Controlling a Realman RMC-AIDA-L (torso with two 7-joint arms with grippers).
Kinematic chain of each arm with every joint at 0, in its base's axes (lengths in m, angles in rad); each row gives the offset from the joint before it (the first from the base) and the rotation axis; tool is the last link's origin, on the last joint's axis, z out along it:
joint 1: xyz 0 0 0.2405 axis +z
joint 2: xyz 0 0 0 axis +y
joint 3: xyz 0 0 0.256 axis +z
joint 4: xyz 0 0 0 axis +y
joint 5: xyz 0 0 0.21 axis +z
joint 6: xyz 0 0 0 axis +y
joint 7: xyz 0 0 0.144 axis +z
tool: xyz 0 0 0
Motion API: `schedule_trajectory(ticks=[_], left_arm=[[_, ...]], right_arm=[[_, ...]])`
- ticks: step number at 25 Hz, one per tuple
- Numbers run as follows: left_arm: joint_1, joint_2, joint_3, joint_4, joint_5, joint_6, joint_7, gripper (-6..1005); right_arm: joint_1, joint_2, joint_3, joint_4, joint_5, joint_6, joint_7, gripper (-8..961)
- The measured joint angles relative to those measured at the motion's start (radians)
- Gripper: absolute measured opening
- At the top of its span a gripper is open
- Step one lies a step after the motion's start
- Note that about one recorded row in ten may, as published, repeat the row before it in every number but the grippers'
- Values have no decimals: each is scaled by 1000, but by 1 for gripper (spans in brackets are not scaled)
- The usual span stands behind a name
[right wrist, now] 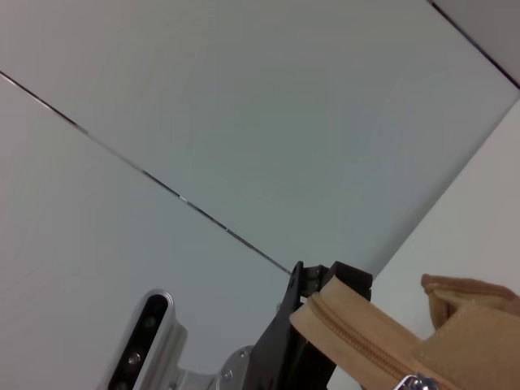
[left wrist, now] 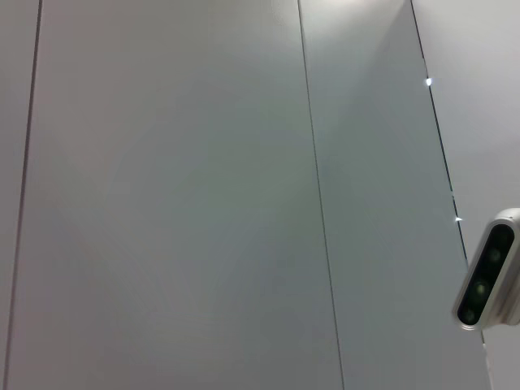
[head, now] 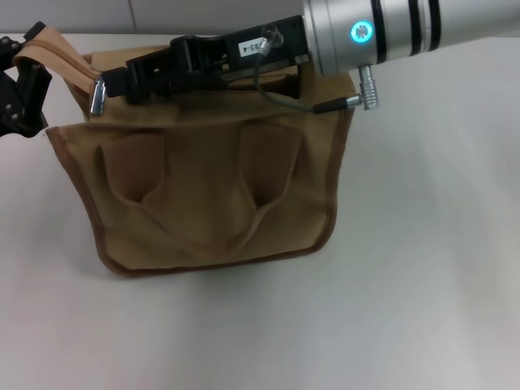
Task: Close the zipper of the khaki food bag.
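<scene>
Khaki food bag (head: 211,195) stands on the white counter (head: 422,284) toward its far left edge. Right gripper (head: 97,93) reaches across the bag's top, fingers part open at the zipper (right wrist: 370,345) near its left end. Left gripper (head: 20,77) holds the tan flap at the left corner, fingers clamped on it.

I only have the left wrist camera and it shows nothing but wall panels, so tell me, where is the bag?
Observer: The bag stands on the white table, straight ahead in the head view.
Operator: Where is the right end effector?
Observer: The right end effector reaches across the bag's top, near its left end.
Operator: Can you see the zipper?
Observer: Yes, the right wrist view shows the zipper with its silver slider; the strip's end meets the left end effector.
</scene>
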Motion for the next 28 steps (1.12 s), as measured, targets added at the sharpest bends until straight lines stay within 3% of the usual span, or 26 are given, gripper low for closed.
schedule_trajectory(ticks=[11, 20, 28], left_arm=[[-10, 0, 1, 0, 0, 17, -1, 21], [-26, -2, 13, 0, 5, 35, -11, 21], [-27, -3, 9, -3, 1, 33, -11, 22]], right_arm=[[45, -1, -54, 53, 30, 80, 0, 412], [49, -1, -254, 48, 205, 160, -1, 410], [39, -1, -320, 22, 247, 173, -1, 409]])
